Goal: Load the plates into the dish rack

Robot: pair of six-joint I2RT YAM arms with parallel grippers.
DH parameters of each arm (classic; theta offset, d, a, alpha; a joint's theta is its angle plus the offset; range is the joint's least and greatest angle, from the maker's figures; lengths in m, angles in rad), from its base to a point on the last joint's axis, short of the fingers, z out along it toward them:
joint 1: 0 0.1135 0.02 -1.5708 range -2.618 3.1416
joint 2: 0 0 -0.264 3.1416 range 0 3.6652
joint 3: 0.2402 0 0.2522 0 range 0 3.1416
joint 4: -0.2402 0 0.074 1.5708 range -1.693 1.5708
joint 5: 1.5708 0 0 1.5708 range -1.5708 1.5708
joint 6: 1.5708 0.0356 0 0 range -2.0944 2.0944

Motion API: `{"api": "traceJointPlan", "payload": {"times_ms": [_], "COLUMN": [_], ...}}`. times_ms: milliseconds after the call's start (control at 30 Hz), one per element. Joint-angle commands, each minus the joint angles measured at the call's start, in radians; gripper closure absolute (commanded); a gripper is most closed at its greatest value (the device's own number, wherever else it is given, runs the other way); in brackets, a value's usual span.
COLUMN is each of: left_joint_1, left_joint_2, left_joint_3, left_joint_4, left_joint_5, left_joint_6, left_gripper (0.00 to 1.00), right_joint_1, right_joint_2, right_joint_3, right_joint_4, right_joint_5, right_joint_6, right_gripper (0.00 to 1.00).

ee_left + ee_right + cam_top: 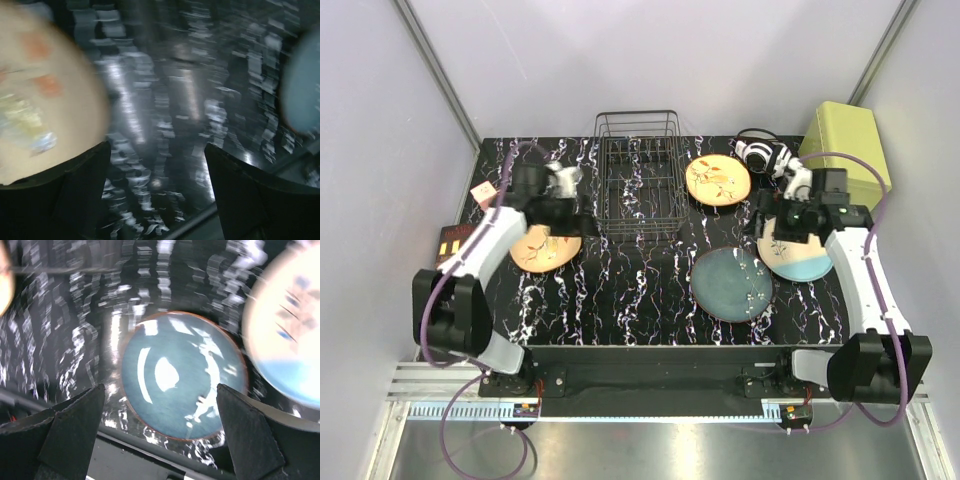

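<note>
I see left claw (157, 147) jaws apart and empty, orange patterned plate (45, 90) flat beside its left finger, right claw (160, 387) wide open over glossy teal plate (182, 375), black wire dish rack (640, 175) between both claws.

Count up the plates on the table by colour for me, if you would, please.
Orange plates: 2
Dark teal plate: 1
Cream plate with a light-blue segment: 1
Total: 4
</note>
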Motion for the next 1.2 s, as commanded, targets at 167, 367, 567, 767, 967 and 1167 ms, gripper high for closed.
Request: {"api": "traceJointPlan", "payload": {"times_ms": [167, 367, 567, 767, 967, 1167], "left_joint_1": [-0.364, -0.485, -0.620, -0.663, -0.685, -0.699], "left_joint_2": [-0.063, 0.060, 0.236, 0.355, 0.419, 0.459], "left_joint_3": [-0.296, -0.340, -0.260, -0.208, -0.159, -0.140], "left_joint_4": [0.586, 0.932, 1.128, 1.091, 1.068, 1.005], "left_joint_5": [0.280, 0.179, 0.120, 0.053, 0.047, 0.039], "left_joint_6": [-0.463, -0.688, -0.842, -0.954, -0.969, -0.977], "left_gripper": [0.17, 0.15, 0.18, 0.24, 0.35, 0.44], "right_joint_1": [-0.101, -0.104, -0.107, -0.107, -0.107, -0.107], "right_joint_2": [-0.065, -0.106, -0.126, -0.149, -0.172, -0.154], "right_joint_3": [-0.056, -0.065, -0.082, -0.085, -0.090, -0.088], "right_joint_4": [-0.083, -0.090, -0.078, -0.075, -0.069, -0.073], "right_joint_5": [0.033, 0.070, 0.116, 0.129, 0.136, 0.119], "right_joint_6": [-0.028, -0.031, -0.030, -0.030, -0.030, -0.064], "right_gripper": [0.00, 0.00, 0.00, 0.00, 0.00, 0.00]}}
